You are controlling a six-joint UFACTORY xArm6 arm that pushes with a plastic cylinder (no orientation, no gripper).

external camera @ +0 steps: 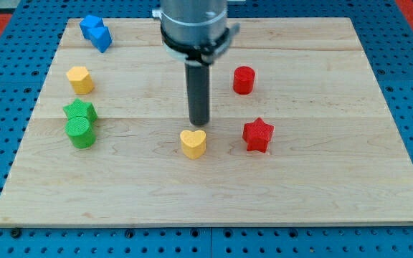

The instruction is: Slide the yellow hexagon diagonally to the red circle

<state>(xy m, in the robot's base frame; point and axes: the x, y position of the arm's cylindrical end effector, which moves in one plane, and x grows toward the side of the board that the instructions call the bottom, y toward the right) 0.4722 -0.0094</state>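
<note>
The yellow hexagon sits at the view's left side of the wooden board. The red circle stands right of centre, at about the same height in the view. My tip is near the middle of the board, just above a yellow heart and well to the right of the yellow hexagon. It is left of and below the red circle, touching neither block.
A red star lies right of the yellow heart. A green star and a green circle sit together at the left. Two blue blocks lie at the top left. The board's edge borders blue pegboard.
</note>
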